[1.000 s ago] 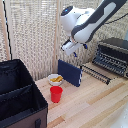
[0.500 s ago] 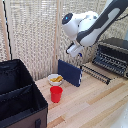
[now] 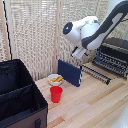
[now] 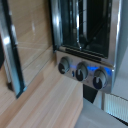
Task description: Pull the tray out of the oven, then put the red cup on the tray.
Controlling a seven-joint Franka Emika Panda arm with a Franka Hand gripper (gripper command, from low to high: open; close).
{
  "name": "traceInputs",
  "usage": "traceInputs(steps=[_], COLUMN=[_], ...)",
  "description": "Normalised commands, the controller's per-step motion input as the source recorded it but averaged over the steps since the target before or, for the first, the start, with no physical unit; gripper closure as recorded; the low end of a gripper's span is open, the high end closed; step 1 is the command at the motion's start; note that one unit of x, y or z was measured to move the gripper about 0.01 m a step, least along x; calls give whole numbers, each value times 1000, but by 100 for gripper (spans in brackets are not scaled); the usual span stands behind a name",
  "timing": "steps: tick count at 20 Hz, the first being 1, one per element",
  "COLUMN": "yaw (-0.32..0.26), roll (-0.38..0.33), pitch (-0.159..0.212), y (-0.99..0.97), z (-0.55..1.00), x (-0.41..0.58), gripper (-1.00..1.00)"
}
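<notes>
The red cup (image 3: 56, 93) stands on the wooden table (image 3: 95, 107) at lower centre of the exterior view, just in front of a white bowl (image 3: 54, 79) of yellow food. Behind them a navy board (image 3: 69, 72) stands upright. At right, the oven's glass door hangs open. The gripper (image 3: 78, 53) hangs above; its jaws' spread cannot be told.

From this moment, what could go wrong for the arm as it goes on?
The gripper hangs close above the upright blue board; a low sweep could topple it onto the white bowl or red cup. The oven's glass door hangs open; a skewed pull might tip or jam the tray. The black bin crowds the cup, limiting approach.
</notes>
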Motion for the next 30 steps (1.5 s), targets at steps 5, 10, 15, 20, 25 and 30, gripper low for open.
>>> traceInputs(steps=[5,10,15,20,25,30], yaw=[118,95,42,-3,-106,-121], roll=[-245,-217,-147,-40,31,75], pitch=[0,0,-3,0,0,0], y=[-518,-635,-671,-557,-501,-561], z=[-88,-206,-107,-111,-146,-186], x=[0,44,122,222,202,153], gripper=[-100,-100,-100,-100,-100,-100])
